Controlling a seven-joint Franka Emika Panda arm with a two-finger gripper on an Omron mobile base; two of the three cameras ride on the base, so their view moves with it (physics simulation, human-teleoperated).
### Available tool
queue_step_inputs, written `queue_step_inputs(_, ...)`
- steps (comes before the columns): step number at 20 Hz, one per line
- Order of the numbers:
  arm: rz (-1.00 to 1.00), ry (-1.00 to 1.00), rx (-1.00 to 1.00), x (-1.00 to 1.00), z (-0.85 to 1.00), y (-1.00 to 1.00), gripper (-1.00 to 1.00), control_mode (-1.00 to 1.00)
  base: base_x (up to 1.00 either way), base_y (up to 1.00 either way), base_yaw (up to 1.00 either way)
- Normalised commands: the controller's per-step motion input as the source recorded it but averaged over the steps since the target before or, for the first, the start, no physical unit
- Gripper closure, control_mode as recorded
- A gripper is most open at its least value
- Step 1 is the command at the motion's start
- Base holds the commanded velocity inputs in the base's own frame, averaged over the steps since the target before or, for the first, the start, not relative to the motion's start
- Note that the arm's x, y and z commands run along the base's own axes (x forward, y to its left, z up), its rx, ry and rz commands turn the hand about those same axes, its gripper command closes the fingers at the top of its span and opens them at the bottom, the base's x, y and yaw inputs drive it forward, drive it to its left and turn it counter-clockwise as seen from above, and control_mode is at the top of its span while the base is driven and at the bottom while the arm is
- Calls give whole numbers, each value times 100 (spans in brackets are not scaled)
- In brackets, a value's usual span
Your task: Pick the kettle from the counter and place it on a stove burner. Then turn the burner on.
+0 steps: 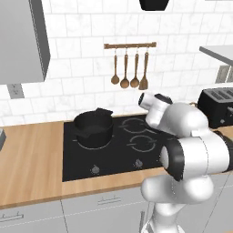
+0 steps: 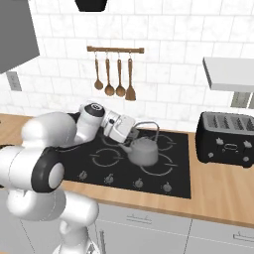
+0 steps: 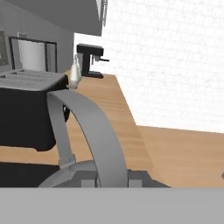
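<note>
The long tan tabletop holds the black cooktop, and the little grey kettle is no longer out on the wood: it sits over the cooktop, on or just above the front right stove burner, though I cannot tell if its bottom touches the glass. The gripper is clenched on the kettle's thin handle, so I think the carrying part is nearly done. What is left is letting go and turning a small knob at the cooktop's front edge.
</note>
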Motion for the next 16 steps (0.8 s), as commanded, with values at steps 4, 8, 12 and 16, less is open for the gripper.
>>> queue_step_inputs(4,-7,0,0,28,-30,-22,100,-100,0,0,0)
queue_step_inputs(8,-8,0,0,26,-23,-25,100,-100,0,0,0)
queue_step_inputs(12,-7,-1,0,31,-27,-16,100,-100,0,0,0)
queue_step_inputs(16,-7,-1,0,37,-29,-15,100,-100,0,0,0)
